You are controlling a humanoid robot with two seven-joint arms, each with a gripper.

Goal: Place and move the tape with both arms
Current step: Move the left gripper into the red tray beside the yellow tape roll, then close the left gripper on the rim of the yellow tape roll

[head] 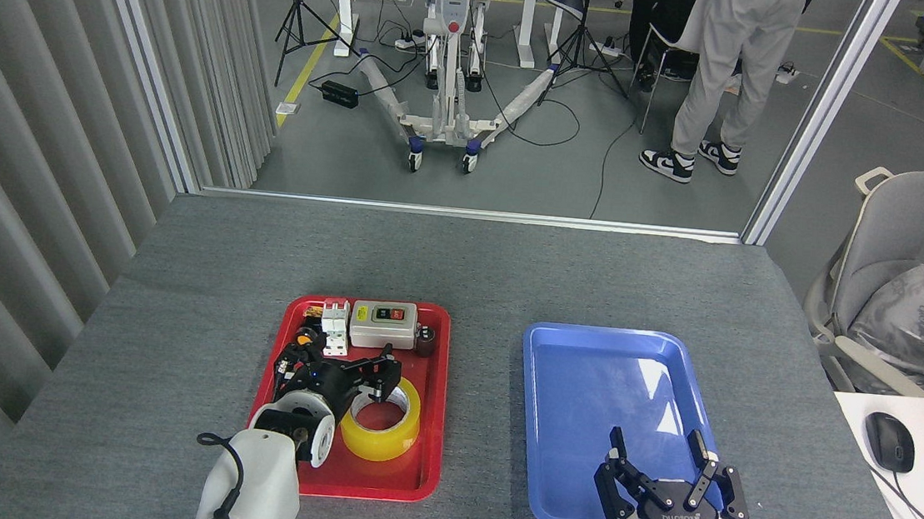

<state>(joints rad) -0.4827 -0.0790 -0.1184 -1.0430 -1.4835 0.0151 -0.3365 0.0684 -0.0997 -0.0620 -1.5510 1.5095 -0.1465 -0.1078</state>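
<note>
The tape (381,418) lies flat in the near part of the red tray (432,424) on the desk (202,270), its hole facing up, so fingers can take its wall from above. The left gripper (343,370) is low at its far-left rim, fingers spread, not yet grasping it. The right gripper (670,483) waits released over the near edge of the blue tray (585,387), probably ready to receive the roll.
</note>
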